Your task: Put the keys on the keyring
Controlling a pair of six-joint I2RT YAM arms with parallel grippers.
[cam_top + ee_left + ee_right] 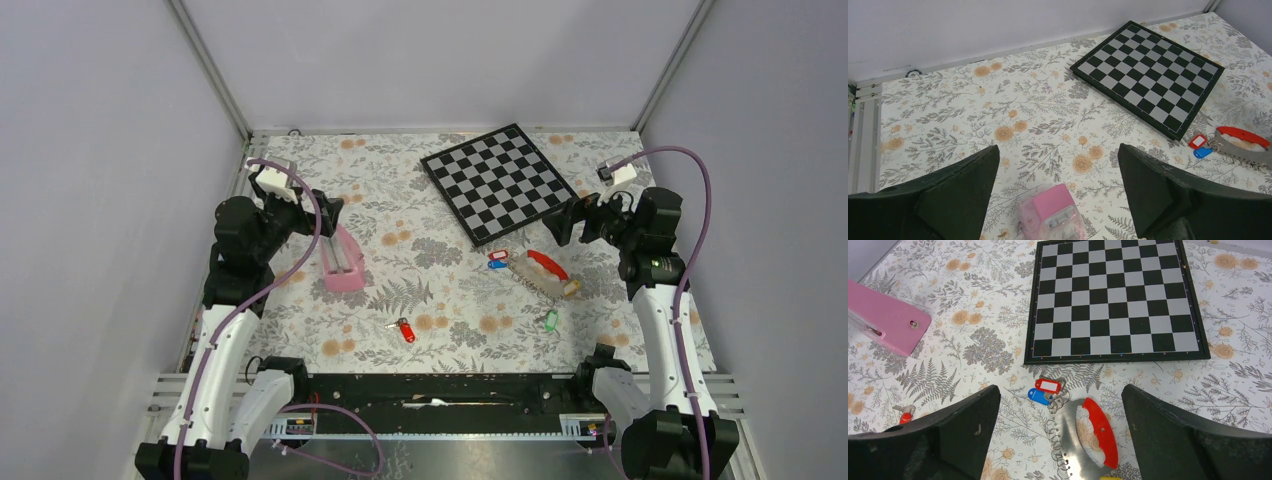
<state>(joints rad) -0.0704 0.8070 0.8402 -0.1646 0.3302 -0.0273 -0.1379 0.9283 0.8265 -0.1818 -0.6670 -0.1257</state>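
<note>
The keyring [1100, 432], a long loop with one red side and one grey metal side, lies on the floral table between my right gripper's [1060, 390] open fingers, below them. A red-tagged key [1048, 385] and a blue-tagged key [1038, 396] lie with their small rings against its end; whether they are threaded on I cannot tell. Another red-tagged key [405, 330] and a green-tagged key [549, 320] lie loose nearer the arms. My left gripper [1058, 150] hangs open over a pink block [1053, 212], holding nothing. The left wrist view shows the keyring [1243, 145] at far right.
A black-and-white chessboard [497, 182] lies at the back of the table, just beyond the keyring. The pink block [342, 258] stands left of centre under the left arm. A yellow tag [572, 288] shows at the keyring's near end. Grey walls enclose the table.
</note>
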